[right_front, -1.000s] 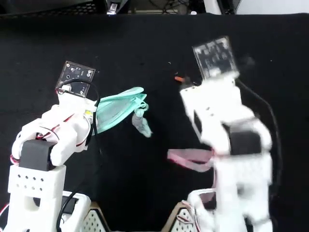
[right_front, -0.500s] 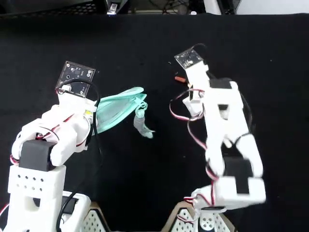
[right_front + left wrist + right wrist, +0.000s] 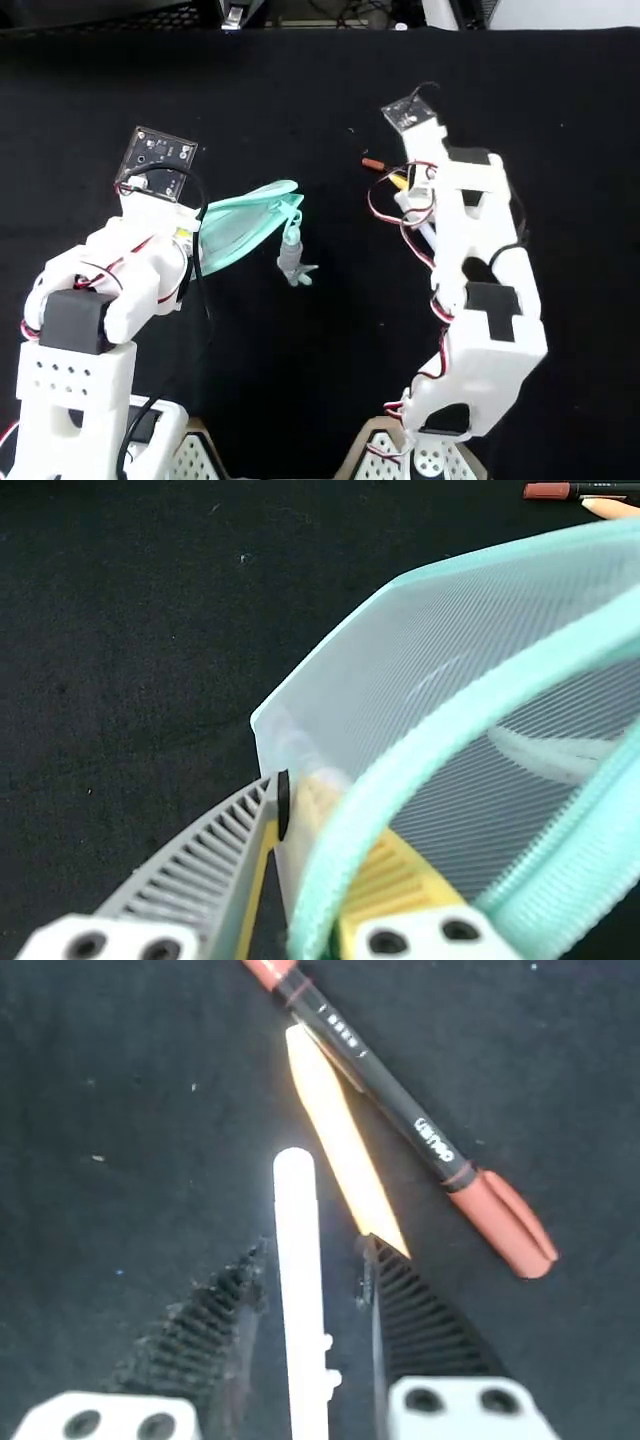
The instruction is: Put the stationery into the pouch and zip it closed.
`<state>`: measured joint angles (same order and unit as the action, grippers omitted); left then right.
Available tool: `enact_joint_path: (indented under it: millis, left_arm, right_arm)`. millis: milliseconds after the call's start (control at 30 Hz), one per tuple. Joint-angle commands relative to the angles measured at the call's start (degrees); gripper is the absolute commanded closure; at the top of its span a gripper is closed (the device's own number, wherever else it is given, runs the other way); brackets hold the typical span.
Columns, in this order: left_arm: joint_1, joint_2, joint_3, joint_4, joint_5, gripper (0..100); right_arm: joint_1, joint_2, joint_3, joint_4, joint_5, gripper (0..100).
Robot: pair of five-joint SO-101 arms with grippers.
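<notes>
Pouch (image 3: 245, 225), mint mesh, lies left of centre on the black surface (image 3: 300, 90), its rim clenched in my left end effector (image 3: 290, 798). Right of centre, my right end effector (image 3: 310, 1250) stands released astride a white pen (image 3: 298, 1210). The right wrist view shows an orange pen (image 3: 335, 1145) touching one finger, with a red-capped marker (image 3: 400, 1110) alongside.

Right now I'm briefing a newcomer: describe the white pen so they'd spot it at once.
On the black table, find the right gripper, open and low. The white pen lies between its fingers, plain white, unlike the orange pen and the red-capped dark marker off to one side.
</notes>
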<state>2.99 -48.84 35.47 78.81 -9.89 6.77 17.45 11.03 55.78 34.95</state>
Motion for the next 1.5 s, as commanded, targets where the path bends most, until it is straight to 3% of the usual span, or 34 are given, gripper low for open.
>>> enact_joint_path:
  millis: [0,433,667,800,1000,1233,1467]
  left_arm:
    - [-0.4,4.5,4.1,-0.1,-0.8,97]
    - [-0.4,4.5,4.2,-0.1,-0.8,97]
    - [-0.4,4.5,4.2,-0.1,-0.8,97]
    - [-0.4,4.5,4.2,-0.1,-0.8,97]
    - [-0.4,4.5,4.2,-0.1,-0.8,97]
    - [-0.4,4.5,4.2,-0.1,-0.8,97]
    - [-0.4,4.5,4.2,-0.1,-0.8,97]
  right_arm:
    - [0.5,-0.4,-2.2,-0.4,1.6,85.8]
    - [-2.6,5.8,-4.4,-0.9,1.6,85.8]
    - [-1.4,10.2,-10.8,4.8,1.5,86.2]
    - [-1.3,6.6,-10.5,7.6,1.1,99.1]
    - [-3.7,-8.2,2.6,8.2,-1.1,98.6]
    - [-14.0,-27.4,24.4,6.6,-4.8,98.5]
    - [-18.4,-25.9,29.9,6.6,-5.6,96.1]
